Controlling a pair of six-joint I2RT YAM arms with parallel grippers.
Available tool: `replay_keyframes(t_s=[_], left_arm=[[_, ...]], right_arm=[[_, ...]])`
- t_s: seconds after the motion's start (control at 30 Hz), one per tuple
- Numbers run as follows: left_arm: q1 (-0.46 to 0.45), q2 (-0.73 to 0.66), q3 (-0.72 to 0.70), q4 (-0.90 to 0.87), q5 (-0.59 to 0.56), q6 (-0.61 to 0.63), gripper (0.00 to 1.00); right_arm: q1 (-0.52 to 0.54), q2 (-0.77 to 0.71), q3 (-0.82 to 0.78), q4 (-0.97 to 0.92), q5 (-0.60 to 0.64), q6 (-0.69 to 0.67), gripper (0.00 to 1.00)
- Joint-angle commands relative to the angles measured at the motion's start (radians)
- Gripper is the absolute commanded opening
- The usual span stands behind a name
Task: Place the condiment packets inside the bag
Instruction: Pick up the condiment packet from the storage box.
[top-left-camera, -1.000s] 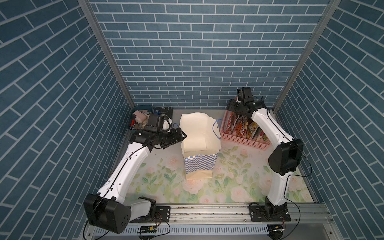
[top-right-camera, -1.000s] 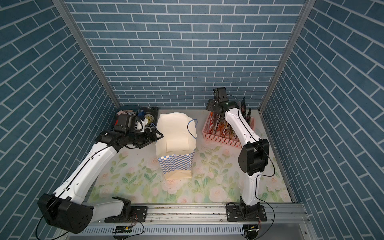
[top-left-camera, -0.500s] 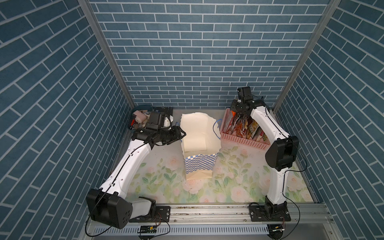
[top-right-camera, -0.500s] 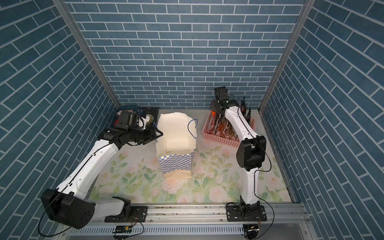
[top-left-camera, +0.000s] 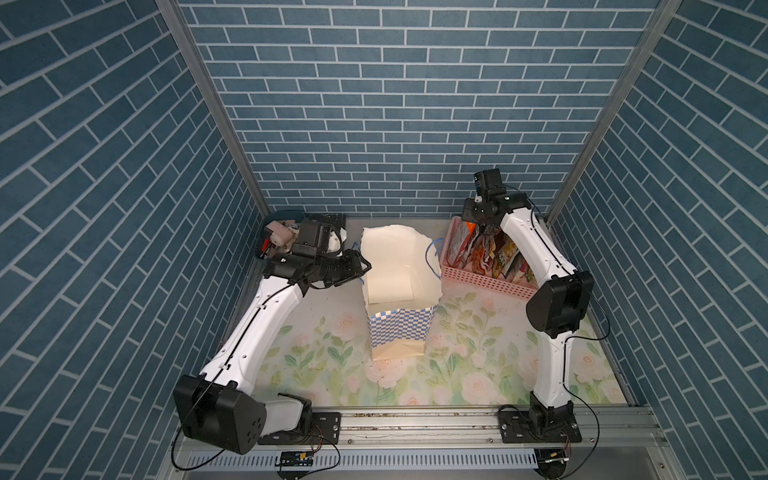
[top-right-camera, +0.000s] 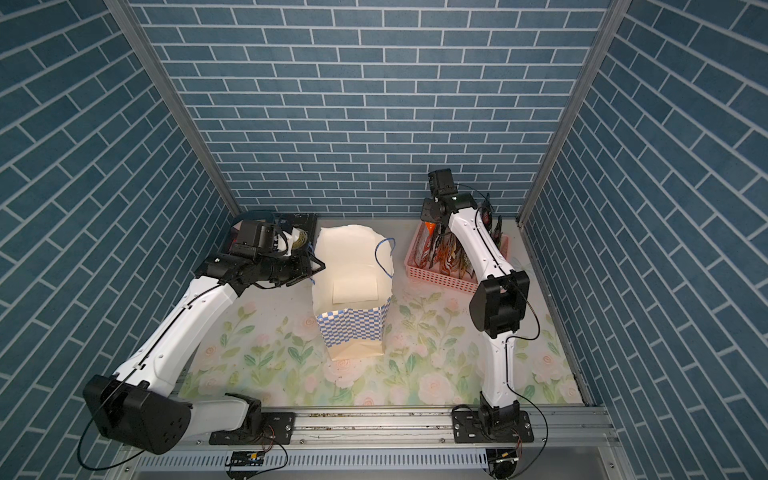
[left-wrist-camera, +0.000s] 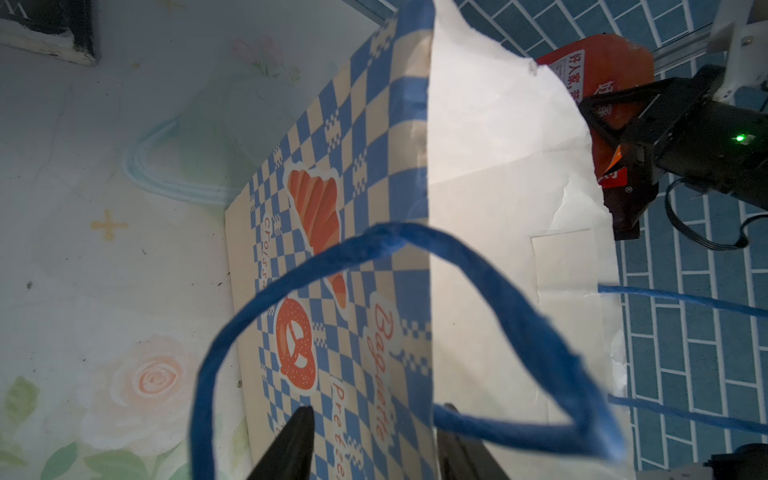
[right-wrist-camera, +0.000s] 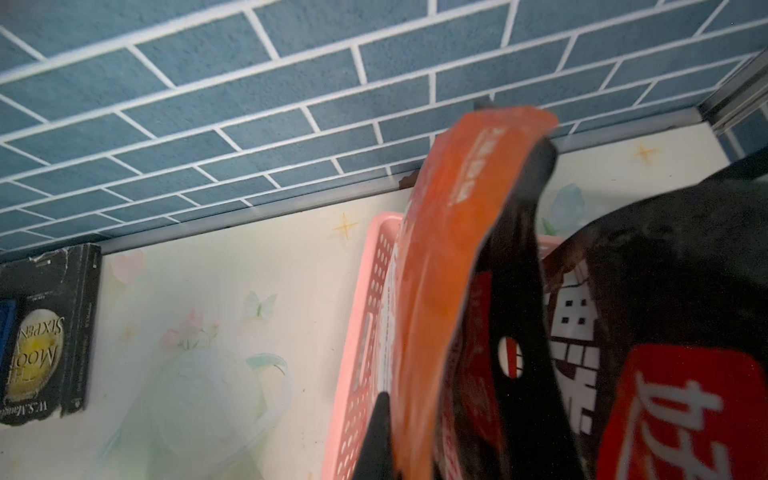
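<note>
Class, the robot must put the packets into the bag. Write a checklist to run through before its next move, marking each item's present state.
1. Right gripper shut on orange packet: ok.
2. Packet out of the pink basket: not ok, it stands among the other packets.
3. Bag upright, mouth open: ok.
4. Left gripper steadying the bag: not ok, jaws open astride its wall.
5. Blue handle clear of the mouth: cannot tell.

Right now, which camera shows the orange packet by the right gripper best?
Right wrist view: the orange packet is large and close. Left wrist shows part behind the bag; both top views, only a sliver.
</note>
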Motion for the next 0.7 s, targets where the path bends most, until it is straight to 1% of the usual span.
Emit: replay_keyframes(t_s=[0.0, 0.13, 0.23, 0.33, 0.4, 0.5, 0.6, 0.67], left_arm=[[0.005, 0.005, 0.023, -0.021, -0.014, 0.02, 0.51], [0.005, 0.004, 0.018, -0.02, -0.017, 0.022, 0.49], [0.004, 0.006, 0.02, -0.017, -0.016, 0.023, 0.47], [0.004, 0.004, 0.023, -0.015, -0.014, 0.022, 0.46], [0.004, 0.003, 0.023, -0.014, -0.013, 0.022, 0.46], [0.005, -0.002, 0.019, -0.012, -0.013, 0.022, 0.45], [0.004, -0.006, 0.017, -0.012, -0.013, 0.023, 0.43], [0.005, -0.009, 0.015, -0.009, -0.013, 0.022, 0.43]], right_arm=[[0.011, -0.118, 0.086, -0.017, 0.046, -0.159, 0.0], [0.034, -0.228, 0.081, 0.025, -0.006, -0.274, 0.0], [0.084, -0.326, 0.058, 0.097, -0.052, -0.428, 0.0], [0.188, -0.403, 0.028, 0.195, -0.001, -0.596, 0.0], [0.252, -0.431, 0.029, 0.254, 0.03, -0.679, 0.0], [0.321, -0.446, 0.064, 0.332, 0.058, -0.748, 0.0], [0.388, -0.458, 0.074, 0.41, 0.039, -0.825, 0.0], [0.436, -0.465, 0.06, 0.458, -0.003, -0.886, 0.0]])
